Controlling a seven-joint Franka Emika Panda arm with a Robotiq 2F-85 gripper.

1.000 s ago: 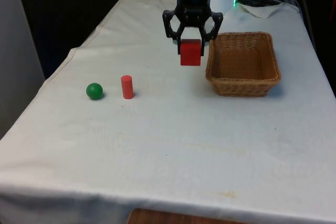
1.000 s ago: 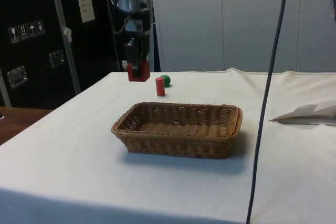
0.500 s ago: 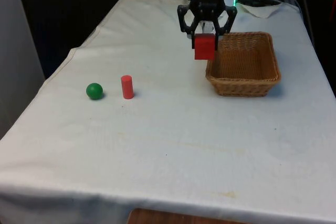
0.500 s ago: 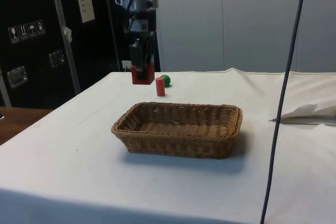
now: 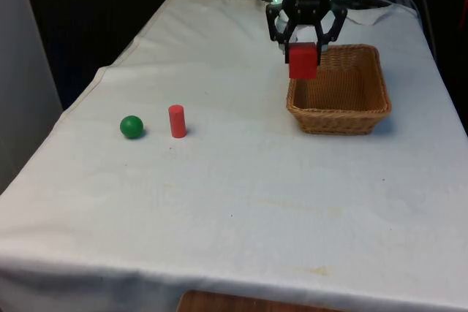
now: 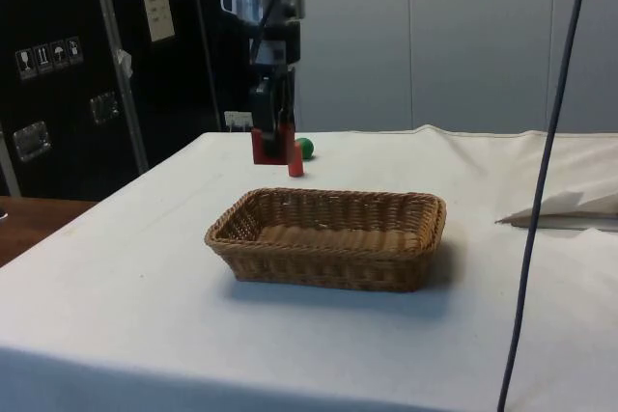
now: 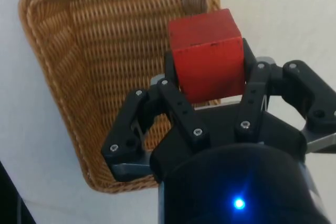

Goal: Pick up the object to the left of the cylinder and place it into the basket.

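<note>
My gripper (image 5: 303,52) is shut on a red cube (image 5: 303,61), holding it in the air above the left rim of the wicker basket (image 5: 363,100) as the front view shows it. From the wrist, the red cube (image 7: 207,53) sits between my fingers (image 7: 176,103) over the basket's (image 7: 84,61) edge. In the side view the cube (image 6: 266,146) hangs beyond the basket (image 6: 328,253). On the cloth at the front view's left stand a red cylinder (image 5: 177,120) and, left of it, a green ball (image 5: 131,126).
The basket (image 5: 363,100) sits near the table's right edge in the front view. A cable (image 6: 541,190) hangs down at the right of the side view, with crumpled white cloth (image 6: 570,209) behind it.
My gripper has carried the red cube towards the front view's right and slightly farther back, from beside the basket to over its left rim.
</note>
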